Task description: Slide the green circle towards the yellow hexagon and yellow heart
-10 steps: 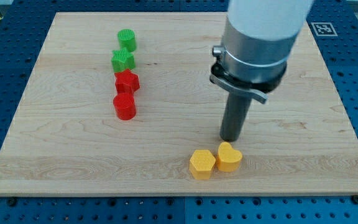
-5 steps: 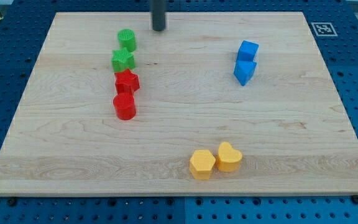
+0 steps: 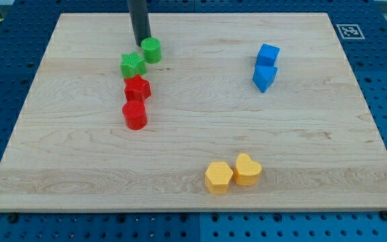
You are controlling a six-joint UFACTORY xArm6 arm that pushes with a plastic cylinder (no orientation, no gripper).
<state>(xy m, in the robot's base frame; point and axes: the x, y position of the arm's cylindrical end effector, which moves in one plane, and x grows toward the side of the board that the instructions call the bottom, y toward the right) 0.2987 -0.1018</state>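
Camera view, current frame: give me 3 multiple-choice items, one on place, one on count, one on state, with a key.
1. Where is my tip?
A. just left of the green circle
B. beside the yellow heart
C. between the blue blocks

2. How many red blocks?
A. one
B. two
C. three

3. The yellow hexagon and yellow heart are:
A. stacked
B. far apart
C. side by side, touching

Key: 1 A, the rod ends at the circle's upper-left edge. 2 B, a red star and a red round block. 3 C, no gap shows between them.
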